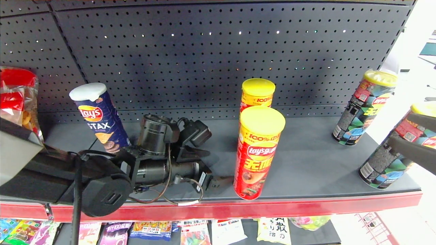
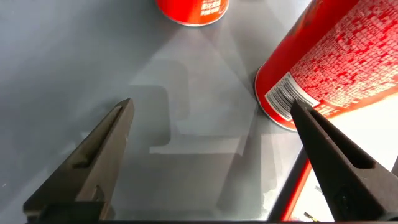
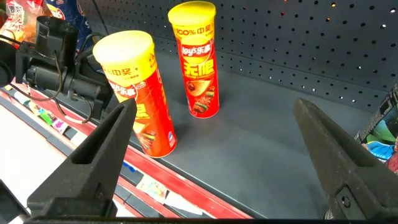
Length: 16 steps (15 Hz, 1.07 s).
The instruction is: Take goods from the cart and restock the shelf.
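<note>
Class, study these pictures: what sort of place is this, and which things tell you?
Probably a shop aisle: a pegboard-backed shelf, chip cans standing on it, and snack packets on the level below.

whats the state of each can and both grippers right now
blue can: standing on the shelf, white lid on
front red can: upright, yellow lid on
rear red can: upright, yellow lid on
rear black-green can: standing, yellow lid on
front black-green can: standing by the shelf edge, yellow lid on
left gripper: fingers open, empty
right gripper: fingers open, empty
</note>
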Tool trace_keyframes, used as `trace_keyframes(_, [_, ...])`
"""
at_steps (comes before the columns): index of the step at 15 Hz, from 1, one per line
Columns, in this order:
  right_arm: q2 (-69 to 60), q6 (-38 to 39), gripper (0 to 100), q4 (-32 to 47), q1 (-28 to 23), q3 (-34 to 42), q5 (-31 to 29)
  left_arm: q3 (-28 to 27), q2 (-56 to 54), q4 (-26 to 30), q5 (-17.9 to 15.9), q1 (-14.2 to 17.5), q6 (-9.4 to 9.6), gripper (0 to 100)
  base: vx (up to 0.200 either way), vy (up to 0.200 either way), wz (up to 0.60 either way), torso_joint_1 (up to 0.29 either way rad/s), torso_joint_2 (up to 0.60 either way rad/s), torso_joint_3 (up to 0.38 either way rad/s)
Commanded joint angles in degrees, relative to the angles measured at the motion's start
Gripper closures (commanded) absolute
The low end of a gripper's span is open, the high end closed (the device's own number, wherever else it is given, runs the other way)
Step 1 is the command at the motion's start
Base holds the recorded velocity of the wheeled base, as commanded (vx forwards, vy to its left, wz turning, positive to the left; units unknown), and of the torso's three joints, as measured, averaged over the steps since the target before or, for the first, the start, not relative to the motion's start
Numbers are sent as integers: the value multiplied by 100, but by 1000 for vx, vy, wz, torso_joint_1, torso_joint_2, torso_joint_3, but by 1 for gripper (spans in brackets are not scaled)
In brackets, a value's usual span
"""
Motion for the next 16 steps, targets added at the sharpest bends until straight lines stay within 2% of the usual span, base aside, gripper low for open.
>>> trace_keyframes(1, [7, -4, 0, -3, 3, 2, 1, -27, 48, -3, -1, -16, 4, 0, 0, 0, 0, 0, 0, 0])
trace_keyframes(7, [7, -4, 0, -3, -5, 64, 1, -71, 39, -3, 35, -8, -5, 0, 0, 0, 0, 0, 0, 0])
trace_keyframes(11, [-46, -101, 0, 6, -331, 354, -236, 403, -1235, 278, 193, 300, -22, 0, 0, 0, 0, 0, 0, 0])
trace_keyframes(12, [-90, -778, 0, -3, -709, 485, -1018, 544, -2387, 1148, 571, 485, -22, 0, 0, 0, 0, 0, 0, 0])
trace_keyframes(14, [-151, -857, 0, 23, -726, 591, -1071, 474, -3925, 2854, 1186, 590, -22, 0, 0, 0, 0, 0, 0, 0])
trace_keyframes(16, [-397, -901, 0, 437, -753, 635, -1124, 500, -5445, 4532, 1546, 590, 4, 0, 0, 0, 0, 0, 0, 0])
